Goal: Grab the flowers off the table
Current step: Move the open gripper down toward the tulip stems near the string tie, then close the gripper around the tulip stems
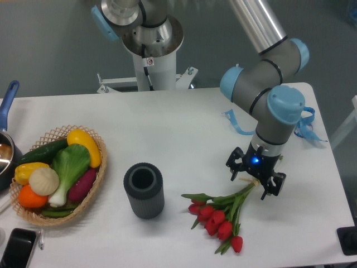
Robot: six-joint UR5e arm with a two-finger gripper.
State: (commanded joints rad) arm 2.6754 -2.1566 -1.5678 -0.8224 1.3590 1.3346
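While the arm reaches down from the upper right, its gripper [255,182] hangs wrist-down over the stem ends of the flowers [220,214]; fingers look spread apart either side of the stems, contact hard to confirm. Blue light glows on the wrist. Elbow and wrist joints carry blue caps, forearm is silver, slanting out of the top edge.

Nearest the camera: black phone [17,248] at the bottom left corner, a dark object [348,240] at the bottom right edge. Flowers lie flat on the table [184,128] right of centre near the front edge, red heads pointing to the front, green stems fanning up toward the gripper. Dark grey ribbed cylinder [144,190] stands upright just left of the bunch, apart from it, open top. Wicker basket [92,192] at left holds yellow, green, purple, orange and white produce. A pot with blue handle [8,100] is cut by the left edge.

Farther back: bare white tabletop in the middle, blue ribbon strips [304,125] behind the arm near the right edge. Robot base [149,50] stands behind the far edge. No readable writing
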